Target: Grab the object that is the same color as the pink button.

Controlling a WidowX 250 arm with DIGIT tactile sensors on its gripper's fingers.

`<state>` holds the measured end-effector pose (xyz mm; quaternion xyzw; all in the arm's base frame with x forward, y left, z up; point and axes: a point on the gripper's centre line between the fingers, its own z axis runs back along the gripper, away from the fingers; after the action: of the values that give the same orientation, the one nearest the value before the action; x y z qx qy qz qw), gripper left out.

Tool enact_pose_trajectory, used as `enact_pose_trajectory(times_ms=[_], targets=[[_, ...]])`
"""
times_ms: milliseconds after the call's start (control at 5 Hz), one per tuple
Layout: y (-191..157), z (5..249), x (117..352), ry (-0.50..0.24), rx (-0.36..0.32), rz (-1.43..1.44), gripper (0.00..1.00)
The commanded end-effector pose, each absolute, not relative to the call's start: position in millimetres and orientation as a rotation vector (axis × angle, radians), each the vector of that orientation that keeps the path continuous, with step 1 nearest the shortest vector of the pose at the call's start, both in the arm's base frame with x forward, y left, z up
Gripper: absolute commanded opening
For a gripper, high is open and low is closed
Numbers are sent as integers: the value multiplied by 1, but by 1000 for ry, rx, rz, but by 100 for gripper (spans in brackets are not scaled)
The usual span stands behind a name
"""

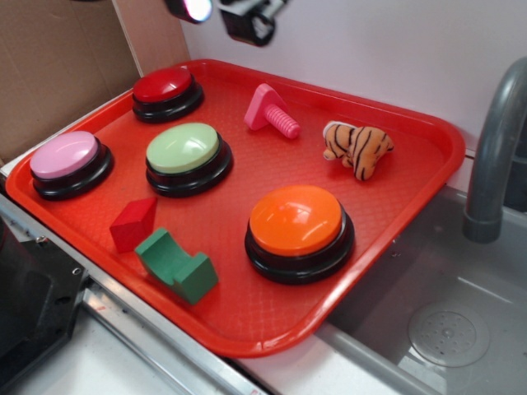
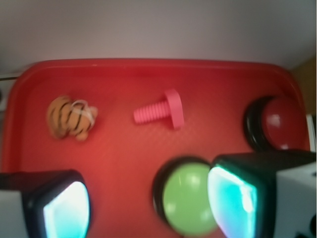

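Approach step: hand [image 2: 148, 208] spread wide, empty, high above tray [image 2: 124, 163]. Pink bolt [image 2: 161, 112] lies ahead of fingertips, on its side, between tiger [image 2: 70, 118] and dark red button [image 2: 282, 124]. Next: advance, descend, straddle shaft.

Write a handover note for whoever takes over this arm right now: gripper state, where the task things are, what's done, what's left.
Gripper: open, empty, hanging above the tray.
Pink bolt: lying on its side at the tray's far side, between the dark red button and the plush tiger, touching neither.
Pink button: at the tray's left edge, colour reference only.
Done: nothing grasped.
Left: descend over the bolt, close on it, lift.
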<state>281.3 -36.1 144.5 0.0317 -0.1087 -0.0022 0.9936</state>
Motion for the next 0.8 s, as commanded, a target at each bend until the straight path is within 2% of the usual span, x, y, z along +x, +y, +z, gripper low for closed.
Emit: enact_pose_trajectory(times_ms=[0, 200, 400, 600], targets=[[-8, 116, 322, -240, 138, -11, 100], [3, 101, 330, -227, 187, -4, 100], [18, 95, 336, -228, 193, 25, 100], [21, 77, 341, -192, 158, -6, 100]])
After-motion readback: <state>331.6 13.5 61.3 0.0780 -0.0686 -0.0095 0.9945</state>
